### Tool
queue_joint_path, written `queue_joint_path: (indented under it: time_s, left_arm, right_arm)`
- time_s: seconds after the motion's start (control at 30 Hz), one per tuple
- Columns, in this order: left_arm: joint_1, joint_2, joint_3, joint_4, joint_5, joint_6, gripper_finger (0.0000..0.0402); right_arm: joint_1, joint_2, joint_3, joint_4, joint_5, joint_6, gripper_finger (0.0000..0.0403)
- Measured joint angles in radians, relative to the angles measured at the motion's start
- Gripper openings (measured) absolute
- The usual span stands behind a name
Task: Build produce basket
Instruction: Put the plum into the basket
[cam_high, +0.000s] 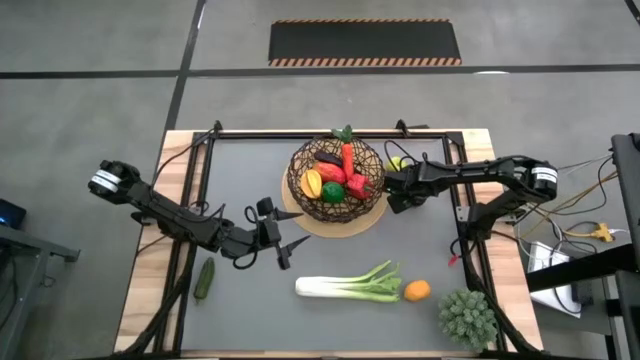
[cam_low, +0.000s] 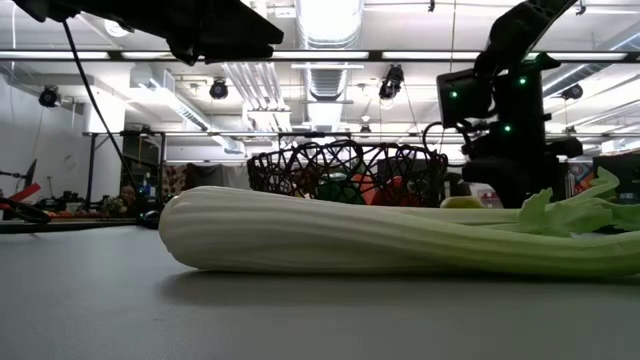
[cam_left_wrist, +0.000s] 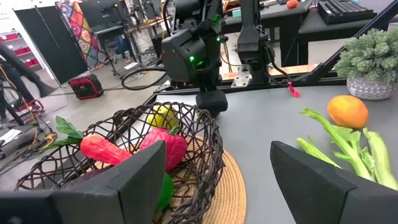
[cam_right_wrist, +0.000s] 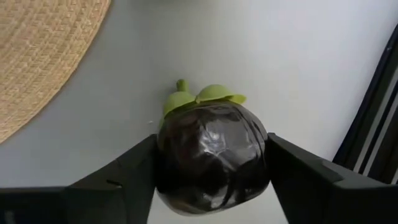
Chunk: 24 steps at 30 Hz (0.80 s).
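Observation:
The dark woven basket (cam_high: 335, 180) stands on a pale round disc (cam_high: 350, 222) at the table's far middle. It holds a carrot, a red pepper, a yellow star fruit and a green piece. My right gripper (cam_high: 392, 190) is just right of the basket, shut on the dark mangosteen (cam_right_wrist: 211, 155). My left gripper (cam_high: 277, 235) is open and empty, left of and nearer than the basket. It faces the basket (cam_left_wrist: 124, 155). A leek (cam_high: 350, 287), an orange (cam_high: 417, 290) and a cucumber (cam_high: 205, 278) lie on the table. A green apple (cam_high: 397, 163) lies behind my right gripper. My right gripper pinches the mangosteen between its two fingers, one on each side of its round body (cam_right_wrist: 169, 163). The fingers come from above, pointing down at the table beside the disc. The green calyx end (cam_right_wrist: 202, 96) points away from the wrist. Whether the mangosteen is clear of the table I cannot tell.
A spiky green plant in a pot (cam_high: 467, 318) stands at the near right corner. A black frame rail (cam_high: 200, 200) runs around the grey mat. Bare mat lies between the basket and the leek.

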Motion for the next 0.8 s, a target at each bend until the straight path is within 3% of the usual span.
queue_joint_path:
  time_s: [0.13,0.3,0.53,0.67,0.8]
  left_arm:
    - [0.000,0.000,0.000,0.003,0.000,-0.001,0.0270]
    - [-0.003,0.000,0.000,0.014,0.000,-0.026,0.0270]
    - [-0.005,0.000,0.007,0.025,0.003,-0.026,0.0270]
    - [-0.005,0.000,0.013,0.066,0.003,-0.015,0.0270]
    - [-0.005,0.000,0.013,0.123,0.006,0.006,0.0270]
  right_arm:
    - [0.000,-0.018,0.009,-0.006,-0.001,-0.037,0.0228]
    - [0.028,-0.127,0.050,-0.031,0.055,-0.050,0.0241]
    - [0.161,-0.360,0.102,0.031,0.301,-0.073,0.0239]
    - [0.288,-0.470,0.068,0.239,0.420,-0.175,0.0240]
    - [0.418,-0.513,-0.024,0.623,0.414,-0.438,0.0241]
